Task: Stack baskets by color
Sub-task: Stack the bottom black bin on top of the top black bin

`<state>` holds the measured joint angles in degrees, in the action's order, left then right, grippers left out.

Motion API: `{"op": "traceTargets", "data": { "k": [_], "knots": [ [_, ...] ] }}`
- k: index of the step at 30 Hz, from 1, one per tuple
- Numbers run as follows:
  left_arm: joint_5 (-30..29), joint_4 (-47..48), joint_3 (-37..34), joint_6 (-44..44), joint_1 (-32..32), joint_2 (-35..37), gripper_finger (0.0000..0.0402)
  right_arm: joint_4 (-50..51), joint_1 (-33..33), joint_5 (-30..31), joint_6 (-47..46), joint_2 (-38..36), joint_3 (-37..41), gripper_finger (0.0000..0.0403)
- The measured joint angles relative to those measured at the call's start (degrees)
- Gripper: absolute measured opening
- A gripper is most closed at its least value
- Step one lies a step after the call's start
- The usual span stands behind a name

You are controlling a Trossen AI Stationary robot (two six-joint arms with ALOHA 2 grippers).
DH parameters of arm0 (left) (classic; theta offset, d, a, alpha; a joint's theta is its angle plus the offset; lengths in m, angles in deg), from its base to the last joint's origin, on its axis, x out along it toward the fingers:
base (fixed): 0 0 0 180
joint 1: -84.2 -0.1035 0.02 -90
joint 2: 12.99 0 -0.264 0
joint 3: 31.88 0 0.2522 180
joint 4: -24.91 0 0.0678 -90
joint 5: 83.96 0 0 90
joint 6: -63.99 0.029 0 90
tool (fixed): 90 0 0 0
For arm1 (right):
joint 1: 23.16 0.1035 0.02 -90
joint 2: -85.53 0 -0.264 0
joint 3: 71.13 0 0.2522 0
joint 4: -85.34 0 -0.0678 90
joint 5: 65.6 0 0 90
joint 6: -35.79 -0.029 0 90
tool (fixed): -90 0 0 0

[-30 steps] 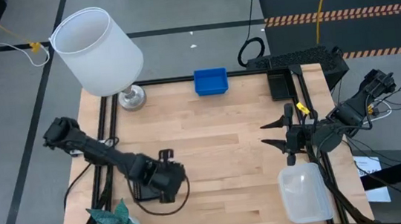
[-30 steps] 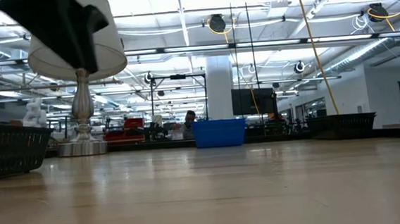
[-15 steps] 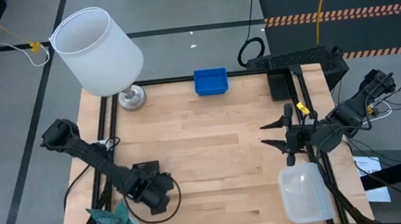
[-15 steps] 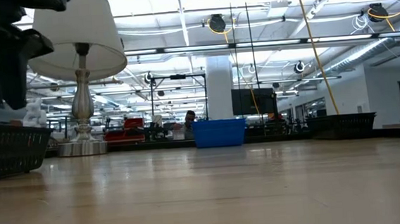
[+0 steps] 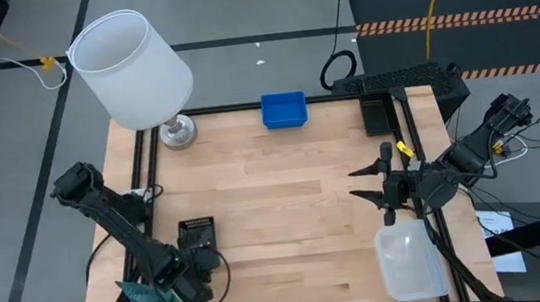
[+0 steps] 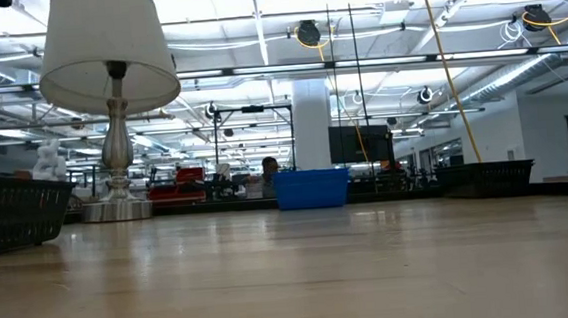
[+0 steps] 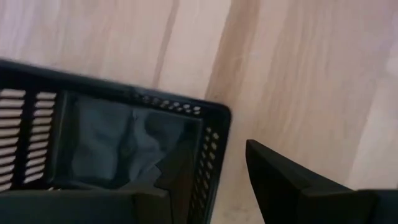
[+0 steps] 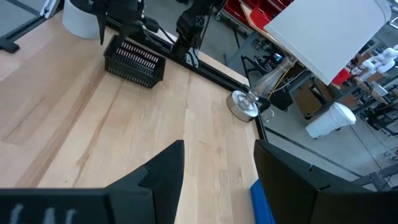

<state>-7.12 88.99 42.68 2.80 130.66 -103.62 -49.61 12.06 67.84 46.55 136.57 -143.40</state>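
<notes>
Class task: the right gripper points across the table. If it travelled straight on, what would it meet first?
Probably nothing nearby: the right gripper, fingers open, faces bare table. Farther along that line sits the black slotted basket by the left gripper, though height is unclear.

light: bright and even in the high view, no hard shadows on the wooden table (image 5: 294, 189).
source: rows of ceiling lights (image 6: 255, 31) in the room behind, seen in the low view, burnt out to white.
glare: white lampshade (image 5: 131, 70) is the brightest thing from above; a soft sheen lies on the near tabletop in the low view.
shadows: faint dark patch under the black basket (image 5: 197, 236).
focus, low view: near table blurred, far room sharper.
focus, left wrist view: soft throughout; black basket's slots smeared, wood grain hazy.
focus, right wrist view: own dark fingers (image 8: 161, 177) blurred, table beyond clearer.
</notes>
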Motion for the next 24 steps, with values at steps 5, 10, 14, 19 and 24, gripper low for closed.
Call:
{"op": "traceTargets", "data": {
  "k": [5,10,14,19,24],
  "knots": [
    [-0.95,2.34,-0.02,-2.46,1.39,-0.08,0.0150,0.02,0.00,0.00,0.00,0.00,0.00,0.0187],
    [-3.35,-1.14,-2.52,0.45,1.45,-0.11,0.0150,0.04,0.00,0.00,0.00,0.00,0.00,0.0187],
    [-3.09,-6.07,-5.10,2.27,1.16,-0.13,0.0150,0.07,0.00,0.00,0.00,0.00,0.00,0.0187],
    [-1.90,-9.68,-7.65,1.25,1.06,-0.13,0.0150,0.07,0.00,0.00,0.00,0.00,0.00,0.0187],
    [-1.88,-11.05,-9.02,1.01,1.04,-0.13,0.0150,0.04,0.00,0.00,0.00,0.00,0.00,0.0187]
  ]
}}
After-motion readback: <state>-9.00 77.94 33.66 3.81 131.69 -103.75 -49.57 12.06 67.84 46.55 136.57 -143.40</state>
